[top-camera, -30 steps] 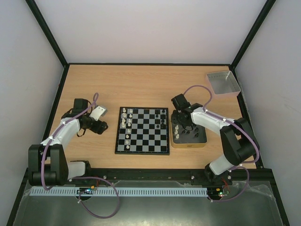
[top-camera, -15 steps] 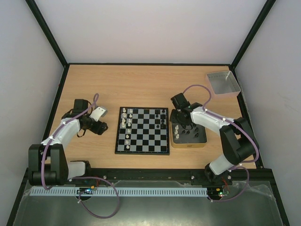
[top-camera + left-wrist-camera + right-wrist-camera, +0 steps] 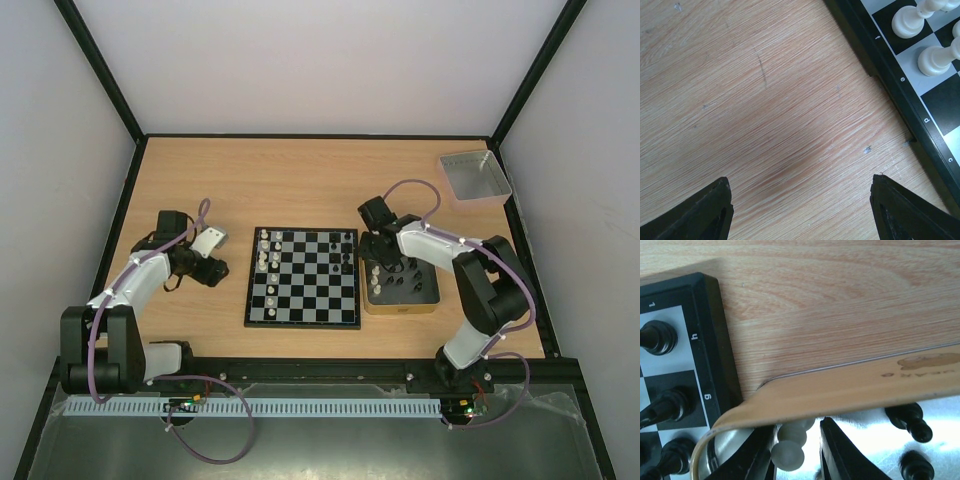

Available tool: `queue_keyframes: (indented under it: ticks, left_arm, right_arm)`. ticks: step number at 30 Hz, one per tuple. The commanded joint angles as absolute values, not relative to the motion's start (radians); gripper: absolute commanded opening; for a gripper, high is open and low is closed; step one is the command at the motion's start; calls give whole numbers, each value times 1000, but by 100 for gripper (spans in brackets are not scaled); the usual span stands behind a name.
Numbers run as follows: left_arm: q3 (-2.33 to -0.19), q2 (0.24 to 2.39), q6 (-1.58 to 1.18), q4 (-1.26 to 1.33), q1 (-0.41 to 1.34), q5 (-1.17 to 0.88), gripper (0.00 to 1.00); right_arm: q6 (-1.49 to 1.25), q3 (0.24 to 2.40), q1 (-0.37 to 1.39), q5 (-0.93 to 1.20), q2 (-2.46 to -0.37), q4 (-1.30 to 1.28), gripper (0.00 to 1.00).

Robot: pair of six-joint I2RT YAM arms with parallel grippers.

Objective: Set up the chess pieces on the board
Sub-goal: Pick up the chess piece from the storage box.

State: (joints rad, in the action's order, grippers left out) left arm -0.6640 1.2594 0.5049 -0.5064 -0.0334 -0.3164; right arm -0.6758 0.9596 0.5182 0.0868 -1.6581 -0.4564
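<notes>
The board [image 3: 300, 322] lies flat at the table's middle, with whitish chess pieces [image 3: 265, 255] along its left columns and black ones [image 3: 346, 256] at its right side. My right gripper [image 3: 378, 263] reaches into the gold-tan tin [image 3: 402, 306]. In the right wrist view its jaws [image 3: 796, 450] stand either side of a white pawn [image 3: 788, 454]: the pawn lies against the left finger, with a gap to the right finger. My left gripper [image 3: 225, 264] rests open left of the board, over bare wood [image 3: 802, 210], with nothing between its fingers.
Black pieces [image 3: 910, 421] lie loose in the tin behind its rim [image 3: 840, 387]. A grey tray [image 3: 475, 177] stands at the back right. The board's corner [image 3: 715, 340] sits close beside the tin. Two white pieces [image 3: 935, 57] stand near the board's edge [image 3: 900, 80].
My right gripper has shifted a little left and toward the back inside the tin, and its jaws have narrowed around the white pawn. The left arm has not moved.
</notes>
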Motion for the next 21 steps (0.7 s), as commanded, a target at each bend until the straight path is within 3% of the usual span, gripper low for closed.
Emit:
queue_keyframes:
  ticks: [1, 15, 21]
  left_arm:
    - [-647, 1260, 511, -519, -32, -318, 75]
    - [-638, 1250, 514, -518, -32, -315, 75]
    - [-639, 1246, 512, -520, -32, -313, 75]
  right_arm:
    - [-668, 997, 515, 49, -1673, -446, 24]
    - [-668, 1010, 515, 38, -1672, -455, 24]
    - [-668, 1009, 515, 27, -1666, -463, 16]
